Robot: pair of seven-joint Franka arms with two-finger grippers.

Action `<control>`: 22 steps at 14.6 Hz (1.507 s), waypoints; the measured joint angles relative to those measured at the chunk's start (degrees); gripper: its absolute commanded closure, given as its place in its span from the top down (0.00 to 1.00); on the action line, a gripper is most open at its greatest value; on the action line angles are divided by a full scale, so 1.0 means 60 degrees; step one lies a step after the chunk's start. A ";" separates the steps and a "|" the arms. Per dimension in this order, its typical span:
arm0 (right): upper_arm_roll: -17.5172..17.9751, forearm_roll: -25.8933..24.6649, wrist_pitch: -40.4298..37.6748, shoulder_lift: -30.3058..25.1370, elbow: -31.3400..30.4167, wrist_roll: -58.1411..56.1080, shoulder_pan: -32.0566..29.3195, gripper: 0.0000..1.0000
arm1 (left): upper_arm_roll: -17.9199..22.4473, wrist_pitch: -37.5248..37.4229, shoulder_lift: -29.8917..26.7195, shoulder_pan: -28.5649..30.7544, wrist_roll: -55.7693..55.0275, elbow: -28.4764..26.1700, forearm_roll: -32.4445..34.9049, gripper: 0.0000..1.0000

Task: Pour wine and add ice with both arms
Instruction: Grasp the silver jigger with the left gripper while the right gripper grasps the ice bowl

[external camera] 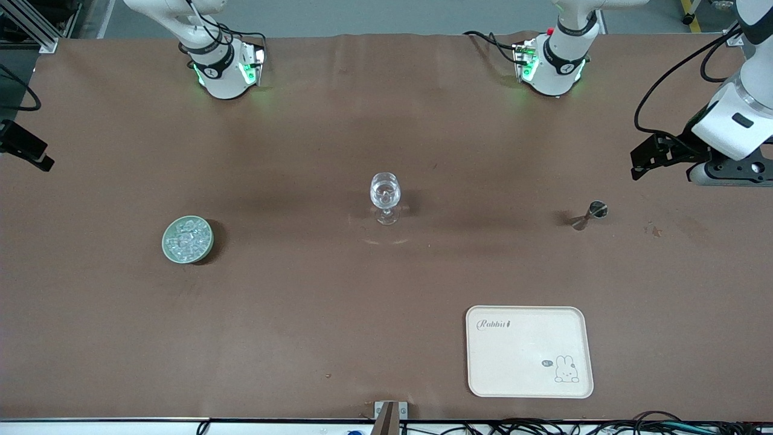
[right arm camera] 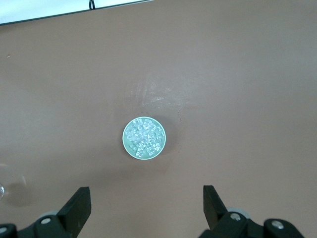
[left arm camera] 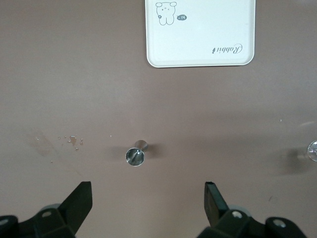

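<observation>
Two black two-finger grippers, left gripper [left arm camera: 146, 198] over the small steel jigger [left arm camera: 134, 156], right gripper [right arm camera: 146, 201] over the green bowl [right arm camera: 127, 148] of clear ice cubes [right arm camera: 144, 137], both spread open and empty; stemmed clear glass [external camera: 385, 196] between them, pouring and icing apparently unstarted.

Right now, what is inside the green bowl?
The green bowl holds a heap of small clear ice cubes, filling it close to the rim. The cubes cover the bowl's bottom, so anything beneath them cannot be seen.

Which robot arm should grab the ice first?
Probably the right one. Its open end effector hangs over the table by the green bowl of ice, toward that arm's end. The left end effector faces the small metal cup.
</observation>
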 measured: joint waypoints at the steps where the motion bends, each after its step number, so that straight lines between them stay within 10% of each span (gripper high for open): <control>1: 0.0000 0.0000 0.0000 0.0000 0.0000 0.0000 0.0000 1.00 | 0.0000 0.0000 0.0000 0.0000 0.0000 -0.0004 0.0000 1.00; 12: -0.0002 0.0001 0.0053 0.0105 -0.0352 -0.0014 0.0000 1.00 | 0.0094 -0.0014 0.0003 0.0145 -0.0122 -0.0104 -0.0099 1.00; 22: 0.0031 0.0000 0.4898 0.1149 -0.4458 -0.0031 0.0127 1.00 | 0.2946 -0.0242 0.1251 0.0290 -0.0527 -0.0379 -0.1395 1.00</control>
